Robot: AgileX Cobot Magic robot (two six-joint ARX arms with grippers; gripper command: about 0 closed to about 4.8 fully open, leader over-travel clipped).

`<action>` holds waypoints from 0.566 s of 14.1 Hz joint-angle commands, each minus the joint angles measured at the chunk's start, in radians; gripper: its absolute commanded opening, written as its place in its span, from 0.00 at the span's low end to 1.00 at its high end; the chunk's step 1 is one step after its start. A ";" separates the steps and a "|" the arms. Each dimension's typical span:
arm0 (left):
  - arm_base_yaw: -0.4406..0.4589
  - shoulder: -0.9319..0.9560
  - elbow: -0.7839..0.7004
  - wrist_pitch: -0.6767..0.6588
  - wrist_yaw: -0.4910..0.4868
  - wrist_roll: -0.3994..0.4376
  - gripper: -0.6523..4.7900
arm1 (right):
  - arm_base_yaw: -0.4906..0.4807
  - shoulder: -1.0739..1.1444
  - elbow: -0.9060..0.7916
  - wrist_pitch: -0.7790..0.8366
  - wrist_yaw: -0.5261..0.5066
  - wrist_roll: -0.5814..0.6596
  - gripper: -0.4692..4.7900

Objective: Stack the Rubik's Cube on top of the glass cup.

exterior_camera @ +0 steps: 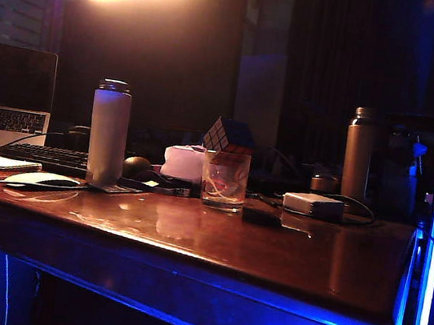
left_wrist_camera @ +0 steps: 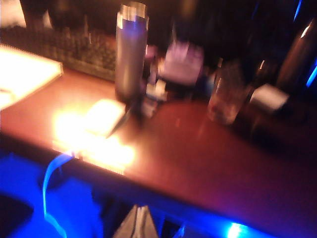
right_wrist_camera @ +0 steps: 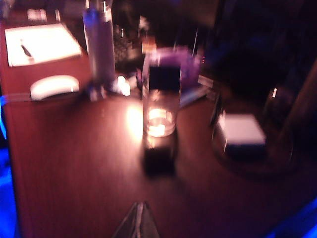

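Rubik's Cube (exterior_camera: 229,136) sits tilted on the rim of the glass cup (exterior_camera: 224,180), one corner up, on the counter (exterior_camera: 268,259). In the blurred right wrist view the right claw (right_wrist_camera: 138,221) shows as a pointed tip with its fingers pressed together, empty, and the cup stands ahead of it, well apart. The left claw (left_wrist_camera: 137,224) looks closed too, though the blur makes that uncertain; it hangs off the counter's near edge, with the white bottle (left_wrist_camera: 131,49) ahead and the cup ahead and off to the side
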 commanded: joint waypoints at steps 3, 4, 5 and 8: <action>0.000 0.000 -0.162 0.191 -0.003 0.004 0.11 | 0.000 -0.012 -0.116 0.158 -0.008 0.005 0.09; -0.001 0.000 -0.194 0.212 -0.003 -0.005 0.11 | 0.001 -0.021 -0.179 0.300 -0.009 0.035 0.09; -0.001 0.000 -0.234 0.257 -0.003 -0.028 0.11 | 0.001 -0.029 -0.236 0.407 -0.008 0.057 0.09; -0.001 0.000 -0.336 0.288 -0.004 -0.005 0.11 | 0.000 -0.041 -0.352 0.468 0.003 0.056 0.09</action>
